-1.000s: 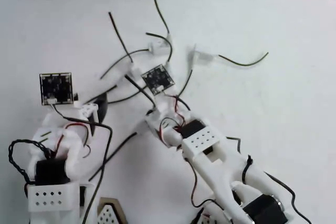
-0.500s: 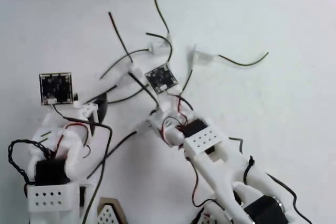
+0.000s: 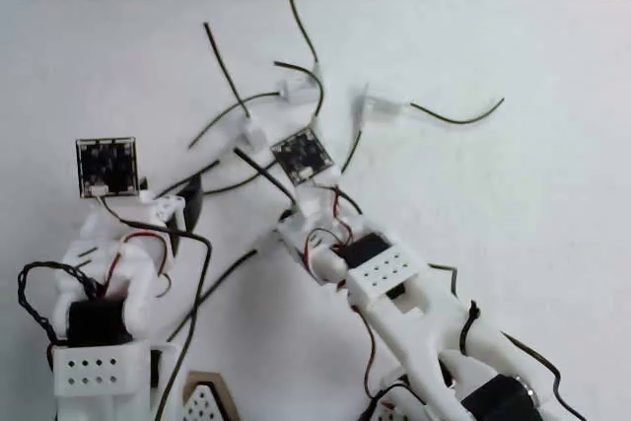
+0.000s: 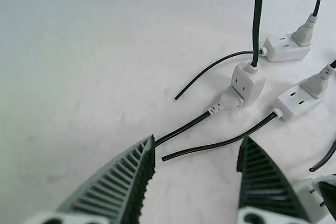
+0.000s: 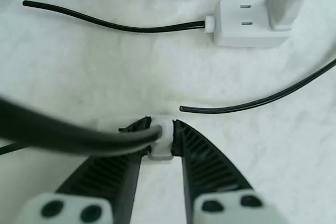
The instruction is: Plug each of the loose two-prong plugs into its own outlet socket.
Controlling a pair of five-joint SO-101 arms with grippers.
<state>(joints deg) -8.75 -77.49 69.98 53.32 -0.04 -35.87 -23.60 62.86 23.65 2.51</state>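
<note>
Right gripper point(image 5: 162, 126) around black-corded white plug point(image 5: 159, 148)

Bright, even light from above falls on a white table point(image 3: 513, 204), which is close to washed out in the high view. Shadows under the two arms are faint and soft-edged, and the room beyond the table's far edge is dark. In the left wrist view the table looks dimmer. The dark fingers point(image 4: 126, 182) of the left gripper point(image 4: 198, 139), nearest the lens, show their ridges clearly, and the sockets point(image 4: 283, 48) farther off are crisp, each with a thin pale shadow. In the right wrist view a thick black cable point(image 5: 68, 135) close to the lens is a blurred band. A white plug point(image 5: 161, 150) pinched in the right gripper point(image 5: 164, 125) glares, with little surface detail.
</note>
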